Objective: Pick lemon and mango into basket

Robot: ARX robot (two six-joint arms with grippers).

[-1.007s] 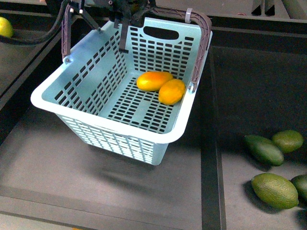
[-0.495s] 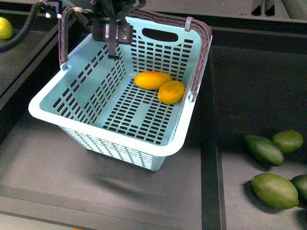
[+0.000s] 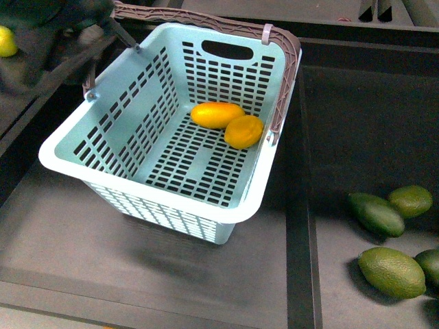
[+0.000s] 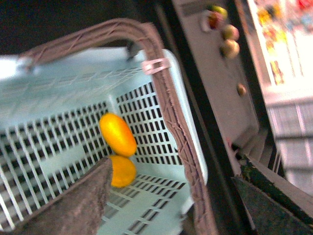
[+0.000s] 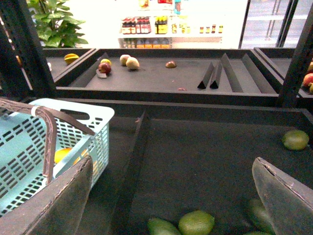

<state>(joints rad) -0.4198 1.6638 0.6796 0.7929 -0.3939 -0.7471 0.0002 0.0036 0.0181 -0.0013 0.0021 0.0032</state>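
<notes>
Looking down from my front view, I see the basket (image 3: 116, 147) filling the centre and left of the frame, with the mango (image 3: 217, 114) and the lemon (image 3: 244, 131) lying touching each other on its slotted floor, toward the far right corner. The brown handle (image 3: 285, 75) is swung back over the far rim. My left gripper is only a dark blur at the upper left there, so I cannot tell whether it is spread or pressed together. Dark green fruits (image 3: 391, 271) lie in the lower right of that frame, in the next tray. My left wrist view shows the same two fruits from inside: the mango (image 4: 118, 133) above the lemon (image 4: 122, 171), and one grey finger (image 4: 73, 205) at the lower left, which seems clear of the handle (image 4: 171, 112), though the picture is smeared. Only my right wrist view shows my right gripper (image 5: 181, 196): its fingers stand wide apart and hold nothing, above green fruits (image 5: 195, 223), with the basket (image 5: 93, 125) at the left edge.
</notes>
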